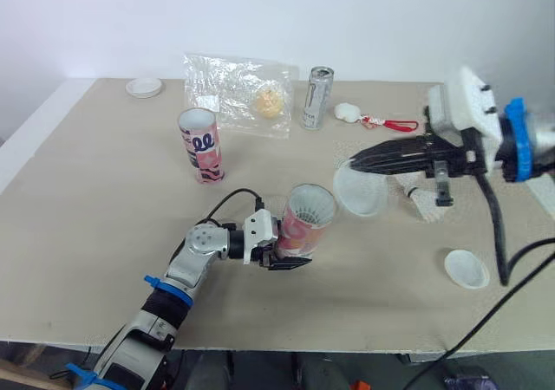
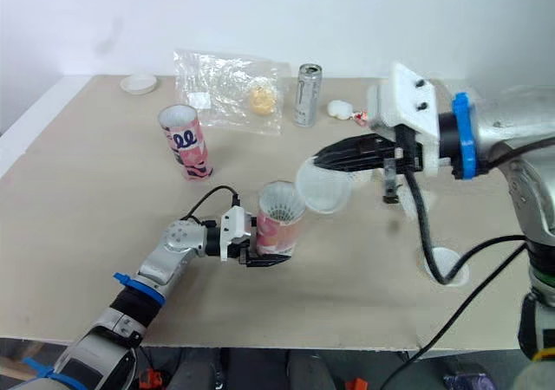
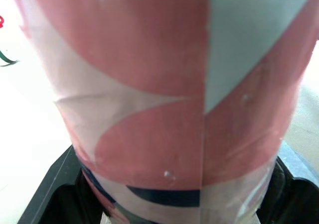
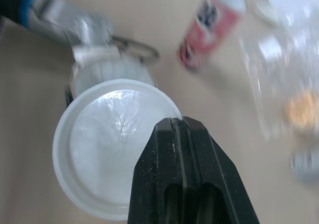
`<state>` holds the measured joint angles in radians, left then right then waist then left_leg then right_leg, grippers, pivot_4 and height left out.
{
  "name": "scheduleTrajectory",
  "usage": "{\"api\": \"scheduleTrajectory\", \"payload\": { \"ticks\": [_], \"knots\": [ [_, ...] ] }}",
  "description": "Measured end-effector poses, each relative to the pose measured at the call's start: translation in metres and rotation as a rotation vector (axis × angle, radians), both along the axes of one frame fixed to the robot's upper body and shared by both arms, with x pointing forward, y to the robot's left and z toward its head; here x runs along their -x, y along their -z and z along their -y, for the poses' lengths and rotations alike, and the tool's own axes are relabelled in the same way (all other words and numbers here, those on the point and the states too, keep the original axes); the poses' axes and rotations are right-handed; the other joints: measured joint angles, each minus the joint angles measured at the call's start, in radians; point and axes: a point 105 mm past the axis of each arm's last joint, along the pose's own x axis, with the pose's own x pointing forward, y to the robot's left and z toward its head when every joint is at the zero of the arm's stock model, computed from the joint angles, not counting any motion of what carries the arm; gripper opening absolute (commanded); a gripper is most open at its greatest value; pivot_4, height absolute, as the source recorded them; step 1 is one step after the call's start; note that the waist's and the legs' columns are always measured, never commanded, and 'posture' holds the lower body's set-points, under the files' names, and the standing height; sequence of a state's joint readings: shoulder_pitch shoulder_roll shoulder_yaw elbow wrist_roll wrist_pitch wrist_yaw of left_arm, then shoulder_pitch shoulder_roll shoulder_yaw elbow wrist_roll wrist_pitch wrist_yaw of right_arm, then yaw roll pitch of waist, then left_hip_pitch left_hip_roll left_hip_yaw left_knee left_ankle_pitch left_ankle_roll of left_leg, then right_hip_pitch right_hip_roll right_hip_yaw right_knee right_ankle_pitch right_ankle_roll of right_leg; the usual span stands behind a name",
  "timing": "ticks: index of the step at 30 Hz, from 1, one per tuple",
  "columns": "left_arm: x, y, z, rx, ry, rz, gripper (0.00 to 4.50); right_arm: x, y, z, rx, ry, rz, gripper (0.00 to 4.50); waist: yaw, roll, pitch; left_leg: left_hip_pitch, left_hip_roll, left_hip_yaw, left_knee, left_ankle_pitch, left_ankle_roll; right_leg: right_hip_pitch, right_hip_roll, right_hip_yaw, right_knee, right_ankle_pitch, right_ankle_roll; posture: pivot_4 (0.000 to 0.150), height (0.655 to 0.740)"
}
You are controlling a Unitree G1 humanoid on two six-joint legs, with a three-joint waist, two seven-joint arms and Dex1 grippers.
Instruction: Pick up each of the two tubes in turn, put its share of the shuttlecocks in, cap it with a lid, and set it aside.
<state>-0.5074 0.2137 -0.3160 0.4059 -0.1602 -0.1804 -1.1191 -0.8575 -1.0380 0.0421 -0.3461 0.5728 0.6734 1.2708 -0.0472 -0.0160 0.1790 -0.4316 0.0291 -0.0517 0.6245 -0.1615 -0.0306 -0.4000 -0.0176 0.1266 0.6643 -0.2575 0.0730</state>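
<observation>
My left gripper [image 1: 283, 253] is shut on a pink patterned tube [image 1: 307, 223], held tilted just above the table's middle; its side shows close up in the left wrist view [image 3: 164, 84]. White shuttlecock feathers [image 2: 283, 205] show in its open mouth. My right gripper [image 1: 357, 162] is shut on the rim of a translucent white lid [image 1: 361, 191], which hangs just to the right of the tube's mouth, apart from it. From the right wrist view the lid [image 4: 112, 144] lies over the held tube [image 4: 102, 72]. A second pink tube [image 1: 200, 145] stands upright, open, at the back left.
Another white lid [image 1: 466, 268] lies at the front right and a third lid [image 1: 144, 87] at the back left. A plastic bag [image 1: 238, 91], a drink can [image 1: 316, 98] and a white charm with a red strap [image 1: 347, 111] line the back edge.
</observation>
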Motion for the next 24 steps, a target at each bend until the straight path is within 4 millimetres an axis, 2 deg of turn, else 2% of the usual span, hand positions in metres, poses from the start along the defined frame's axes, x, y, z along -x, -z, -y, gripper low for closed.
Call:
{"api": "scheduleTrajectory", "payload": {
  "ticks": [2, 6, 10, 15, 24],
  "knots": [
    [0.000, 0.000, 0.000, 0.000, 0.000, 0.000, 3.26, -0.004, 0.003, -0.015, 0.003, -0.051, -0.010, 0.02, -0.001, 0.000, 0.000, 0.000, 0.000, 0.003, 0.000, 0.000, 0.000, -0.001, -0.001, 0.001, 0.000, 0.000, 0.000, 0.150, 0.7400],
    [0.000, 0.000, 0.001, 0.004, 0.000, 0.002, 3.26, -0.011, 0.011, -0.028, 0.034, -0.091, -0.019, 0.02, 0.001, -0.001, 0.000, -0.001, 0.000, 0.003, 0.000, 0.000, 0.000, -0.001, -0.002, 0.000, 0.000, 0.000, 0.000, 0.150, 0.7400],
    [0.002, 0.000, 0.000, 0.011, -0.004, 0.007, 3.26, -0.022, 0.022, -0.027, 0.069, -0.096, -0.039, 0.02, 0.001, -0.001, 0.000, -0.001, 0.000, 0.004, -0.001, 0.000, 0.000, -0.002, -0.002, 0.001, 0.000, 0.000, 0.000, 0.150, 0.7400],
    [0.002, 0.000, 0.000, 0.015, -0.014, 0.009, 3.26, -0.028, 0.024, -0.023, 0.090, -0.101, -0.028, 0.02, 0.000, -0.001, 0.000, -0.001, 0.000, 0.004, -0.002, 0.000, 0.000, -0.002, -0.002, 0.001, 0.000, 0.000, 0.000, 0.150, 0.7400],
    [0.003, 0.000, -0.001, 0.019, -0.025, 0.010, 3.26, -0.027, 0.025, -0.035, 0.089, -0.161, -0.028, 0.02, -0.001, -0.001, 0.000, 0.000, 0.000, 0.004, -0.002, 0.000, 0.000, -0.002, -0.002, 0.001, 0.000, 0.000, 0.000, 0.150, 0.7400]
  ]
}}
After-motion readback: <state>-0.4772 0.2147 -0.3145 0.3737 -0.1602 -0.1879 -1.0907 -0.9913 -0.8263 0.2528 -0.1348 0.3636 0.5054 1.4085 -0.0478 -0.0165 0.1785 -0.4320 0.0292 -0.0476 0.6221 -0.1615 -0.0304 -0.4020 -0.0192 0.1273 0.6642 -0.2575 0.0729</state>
